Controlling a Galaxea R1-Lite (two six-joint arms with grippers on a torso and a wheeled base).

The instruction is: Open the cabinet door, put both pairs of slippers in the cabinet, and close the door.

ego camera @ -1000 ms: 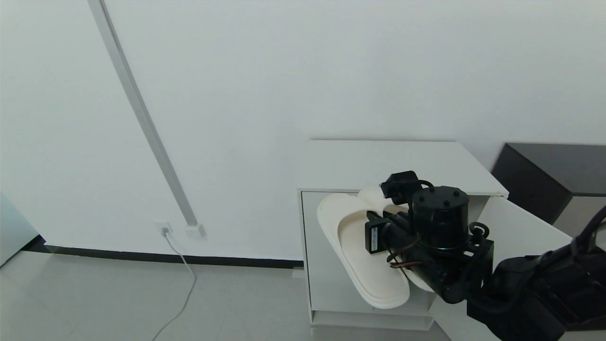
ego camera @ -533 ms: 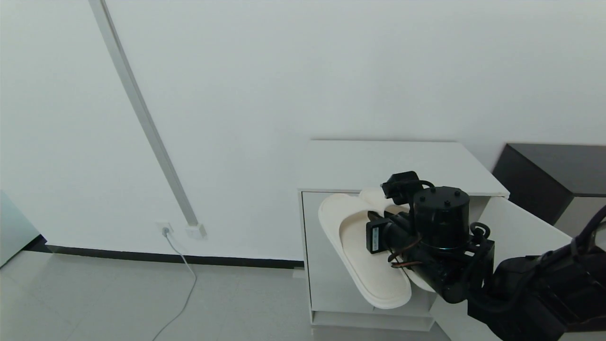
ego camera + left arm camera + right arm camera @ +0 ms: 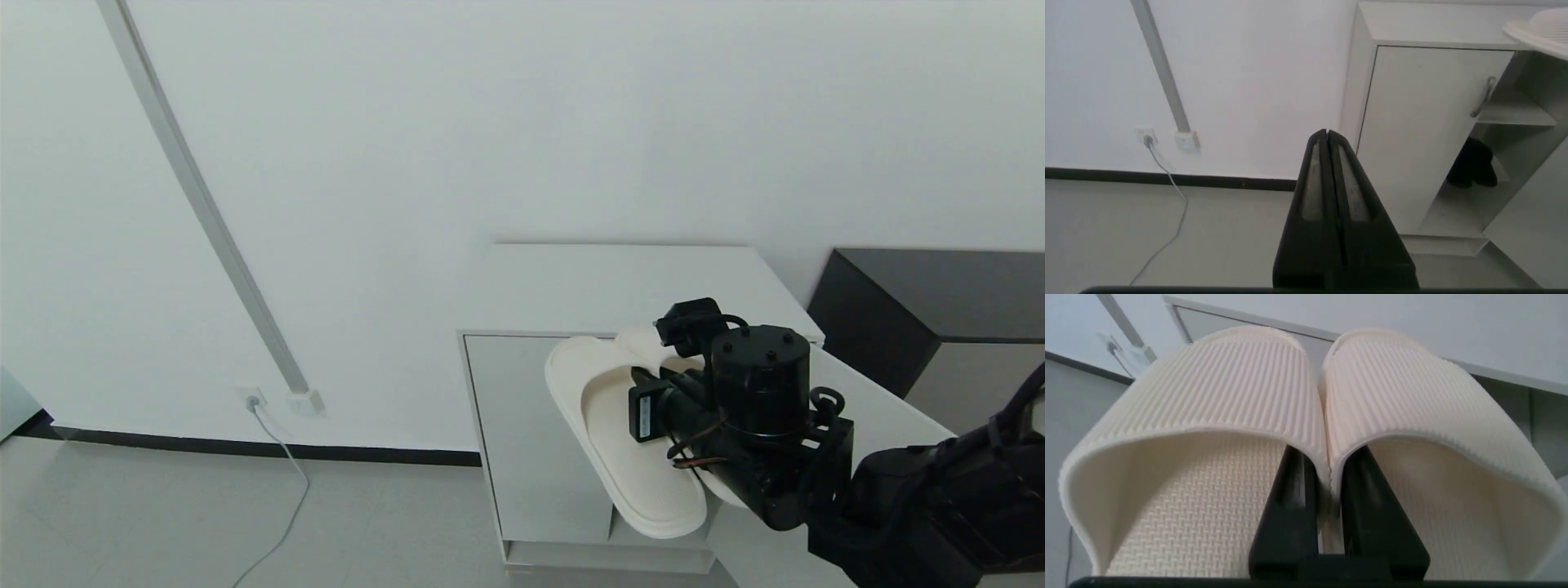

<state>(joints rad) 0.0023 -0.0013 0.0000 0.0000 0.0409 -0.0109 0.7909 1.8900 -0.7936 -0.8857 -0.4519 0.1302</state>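
Note:
My right gripper (image 3: 1327,469) is shut on a pair of cream slippers (image 3: 629,441), its fingers pinching the two inner walls together. The pair hangs footbeds toward me in front of the white cabinet (image 3: 620,282), across the edge of the closed left door (image 3: 531,433). The right door (image 3: 869,404) stands open beside my arm. In the left wrist view the open side (image 3: 1515,122) shows a shelf, with a dark pair of slippers (image 3: 1474,163) on the level below. My left gripper (image 3: 1328,137) is shut and empty, low and well to the left of the cabinet (image 3: 1429,139).
A black cabinet (image 3: 922,310) stands right of the white one. A wall socket with a cable (image 3: 253,402) and a grey slanted rail (image 3: 196,204) are on the wall at left. The grey floor (image 3: 163,514) to the left is open.
The whole head view has shifted, so the cabinet sits further left in the picture. Relative to it, my right gripper with the cream slippers stands nearer the open side.

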